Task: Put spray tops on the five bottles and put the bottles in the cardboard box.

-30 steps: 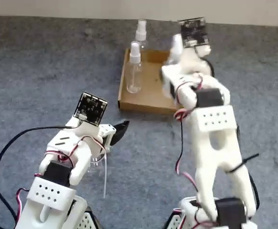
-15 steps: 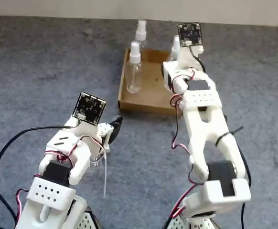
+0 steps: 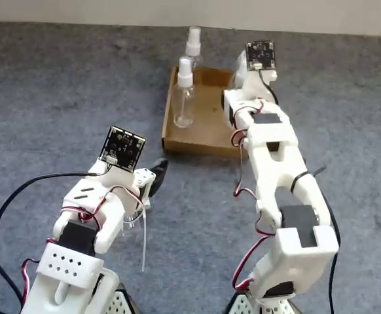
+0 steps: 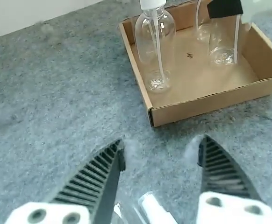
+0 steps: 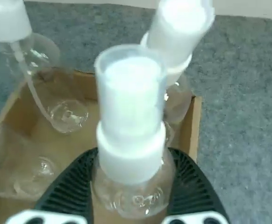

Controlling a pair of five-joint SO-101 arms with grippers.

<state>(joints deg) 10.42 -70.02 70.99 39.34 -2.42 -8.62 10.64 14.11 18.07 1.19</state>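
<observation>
From above, one capped bottle (image 3: pixel 183 98) stands at the left of the cardboard box (image 3: pixel 210 124), another (image 3: pixel 194 40) waits just inside its far wall, and my right arm (image 3: pixel 275 163) reaches over the box. I judge the job past halfway. From the left wrist, the left gripper (image 4: pixel 161 142) is spread wide, clamping nothing. A clear part (image 4: pixel 150 208), bottle or spray top, I cannot tell, lies between the finger roots. From the right wrist, the right gripper (image 5: pixel 133 158) pinches the held bottle (image 5: pixel 131 116) upright over the box's right side, long axis vertical, spray top up.
</observation>
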